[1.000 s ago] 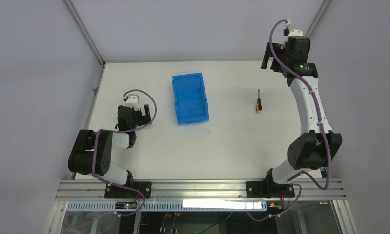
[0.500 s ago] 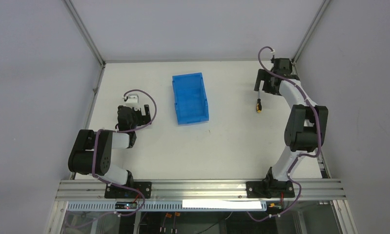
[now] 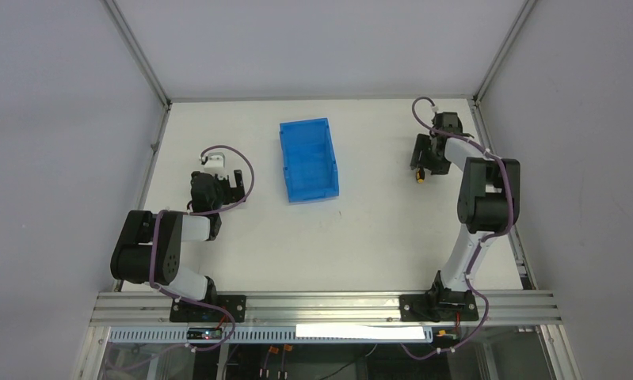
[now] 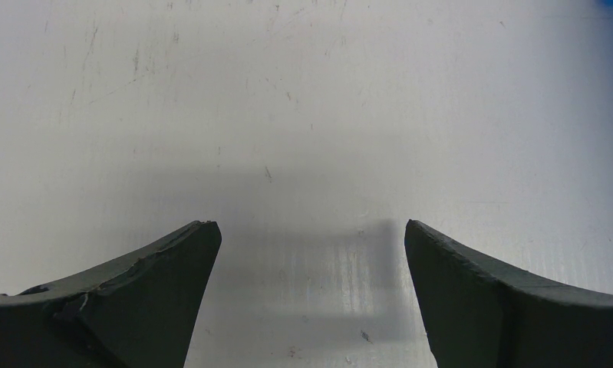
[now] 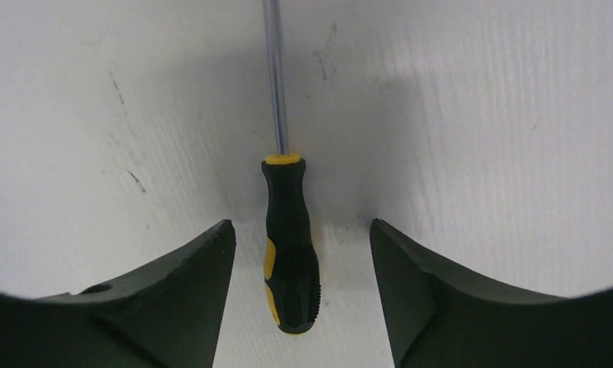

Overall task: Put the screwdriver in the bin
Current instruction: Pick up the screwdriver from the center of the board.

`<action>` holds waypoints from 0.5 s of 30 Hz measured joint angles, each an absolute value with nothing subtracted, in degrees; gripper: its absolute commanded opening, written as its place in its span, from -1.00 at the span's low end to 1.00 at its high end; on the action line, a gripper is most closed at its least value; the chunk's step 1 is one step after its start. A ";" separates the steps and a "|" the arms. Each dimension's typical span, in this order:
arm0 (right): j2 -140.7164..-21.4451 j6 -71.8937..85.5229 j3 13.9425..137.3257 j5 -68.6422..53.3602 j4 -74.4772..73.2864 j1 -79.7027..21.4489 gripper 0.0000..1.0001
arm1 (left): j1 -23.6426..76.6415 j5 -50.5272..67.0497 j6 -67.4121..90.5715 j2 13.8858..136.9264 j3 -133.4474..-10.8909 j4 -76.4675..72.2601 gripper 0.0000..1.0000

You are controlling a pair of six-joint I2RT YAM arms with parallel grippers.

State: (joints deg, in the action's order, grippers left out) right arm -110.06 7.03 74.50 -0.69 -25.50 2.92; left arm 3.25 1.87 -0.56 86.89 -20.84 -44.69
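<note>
The screwdriver (image 5: 289,245) lies flat on the white table, its black and yellow handle between my right fingers and its thin shaft pointing away. In the top view only its handle end (image 3: 420,177) shows below the gripper. My right gripper (image 5: 301,230) is open, low over the table, its jaws either side of the handle without touching it; it shows at the right back in the top view (image 3: 424,154). The blue bin (image 3: 308,159) stands open-topped at the table's middle back, empty. My left gripper (image 4: 309,230) is open and empty over bare table at the left (image 3: 215,188).
The white table (image 3: 360,229) is bounded by grey walls and metal frame posts at the back corners. A rail (image 3: 321,305) runs along the near edge with both arm bases on it.
My right arm has folded down from high at the back right and lowered its open gripper over the screwdriver. The left arm, bin and screwdriver have not moved.
</note>
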 measured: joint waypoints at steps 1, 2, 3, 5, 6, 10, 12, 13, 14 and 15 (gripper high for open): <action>-110.39 7.14 74.48 -0.71 -25.50 2.92 0.17 | 3.25 1.87 -0.56 86.89 -20.84 -44.69 0.99; -110.54 7.07 74.48 -0.51 -25.39 2.92 0.10 | 3.25 1.87 -0.56 86.89 -20.84 -44.69 0.99; -110.56 7.22 74.43 -0.51 -25.23 2.92 0.01 | 3.25 1.87 -0.56 86.89 -20.84 -44.69 0.99; -110.56 7.16 74.43 -0.45 -25.23 2.92 -0.15 | 3.25 1.85 -0.56 86.89 -20.84 -44.71 0.99; -110.56 7.14 74.43 -0.25 -25.26 2.92 -0.24 | 3.25 1.85 -0.56 86.89 -20.86 -44.69 0.99; -110.56 6.79 74.43 0.36 -25.50 2.92 -0.53 | 3.25 1.87 -0.56 86.89 -20.84 -44.69 0.99; -110.56 6.48 74.43 0.43 -25.61 2.92 -0.54 | 3.25 1.85 -0.56 86.89 -20.84 -44.69 0.99; -110.54 6.44 74.46 0.51 -25.61 2.92 -0.55 | 3.25 1.87 -0.56 86.89 -20.86 -44.69 0.99; -110.50 6.42 74.46 0.56 -25.67 2.92 -0.56 | 3.25 1.87 -0.56 86.89 -20.84 -44.69 0.99; -110.39 6.37 74.46 0.62 -25.89 2.92 -0.59 | 3.25 1.87 -0.56 86.89 -20.84 -44.69 0.99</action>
State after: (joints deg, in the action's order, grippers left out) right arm -110.39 6.37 74.46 0.62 -25.89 2.92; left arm 3.25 1.87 -0.56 86.89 -20.84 -44.69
